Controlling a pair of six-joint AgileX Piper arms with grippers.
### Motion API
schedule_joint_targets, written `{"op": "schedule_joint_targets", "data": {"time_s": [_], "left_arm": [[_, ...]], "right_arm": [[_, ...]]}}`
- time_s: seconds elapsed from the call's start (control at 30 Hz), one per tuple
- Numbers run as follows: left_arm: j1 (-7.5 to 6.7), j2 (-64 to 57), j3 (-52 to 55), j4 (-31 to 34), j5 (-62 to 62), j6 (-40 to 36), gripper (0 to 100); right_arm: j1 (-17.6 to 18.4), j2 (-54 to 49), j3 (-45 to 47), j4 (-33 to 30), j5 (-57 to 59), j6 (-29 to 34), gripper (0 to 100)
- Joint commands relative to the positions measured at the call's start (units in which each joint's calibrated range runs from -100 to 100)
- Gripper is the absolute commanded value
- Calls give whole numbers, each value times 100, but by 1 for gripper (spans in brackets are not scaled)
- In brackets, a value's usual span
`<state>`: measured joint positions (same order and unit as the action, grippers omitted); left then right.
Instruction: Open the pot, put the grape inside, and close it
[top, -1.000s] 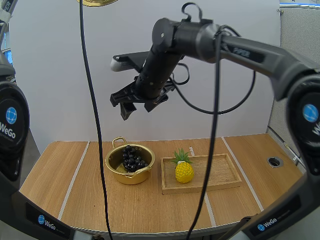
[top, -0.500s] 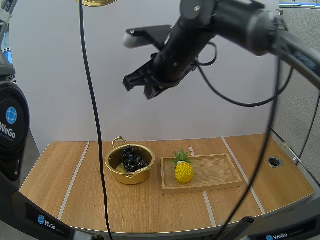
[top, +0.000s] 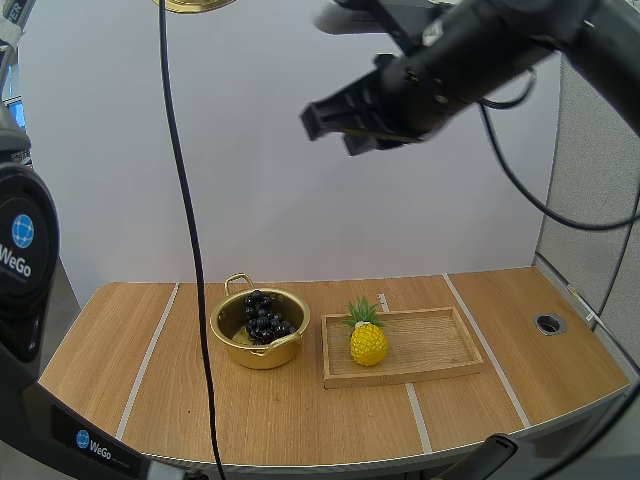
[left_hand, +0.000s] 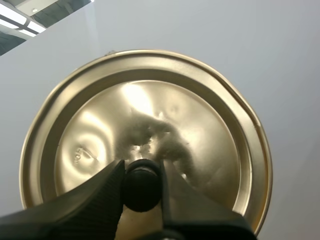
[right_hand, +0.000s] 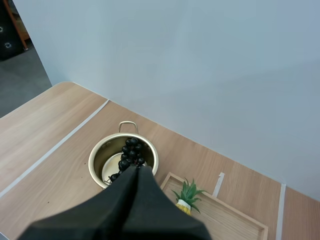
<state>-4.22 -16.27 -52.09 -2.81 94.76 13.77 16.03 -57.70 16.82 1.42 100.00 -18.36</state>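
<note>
A shallow rectangular wooden tray (top: 440, 345) lies on the pale wood worktop (top: 120, 370) just right of the small round gold metal pot (top: 240, 345), and a yellow toy pineapple (top: 368, 342) stands at the tray's left end. The pot is uncovered, with the bunch of dark grapes (top: 265, 316) inside. The right gripper (right_hand: 134, 175) hangs high above the worktop, fingers pressed together. The left gripper (left_hand: 142, 167) pinches the black knob (left_hand: 141, 184) of the round gold lid (left_hand: 90, 130), held aloft.

I read "WeGo" in white under a blue globe mark on the black round housing (top: 18, 255) of my left arm. "WeGo" also stands on a black link of the same arm below the table's near left corner.
</note>
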Motion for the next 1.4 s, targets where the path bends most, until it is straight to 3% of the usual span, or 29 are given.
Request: {"op": "schedule_joint_targets", "data": {"time_s": [0.0,0.3,0.73,1.07,1.2,1.37], "left_arm": [[-16,-38,-49,50,-196,-41,0],[-16,-38,-49,50,-196,-41,0],[-16,-38,-49,50,-196,-41,0],[-16,-38,-49,50,-196,-41,0],[-16,-24,-49,50,524,-100,0],[-16,92,-4,50,524,-170,0]], "right_arm": [[-207,-493,519,203,0,25,0],[-754,-1437,1598,635,0,-77,0],[-754,-1952,3053,696,0,-107,0],[-754,-1980,3183,710,0,-133,0],[-754,-1980,3183,732,0,-133,0],[-754,-1980,3183,744,0,-133,0]]}}
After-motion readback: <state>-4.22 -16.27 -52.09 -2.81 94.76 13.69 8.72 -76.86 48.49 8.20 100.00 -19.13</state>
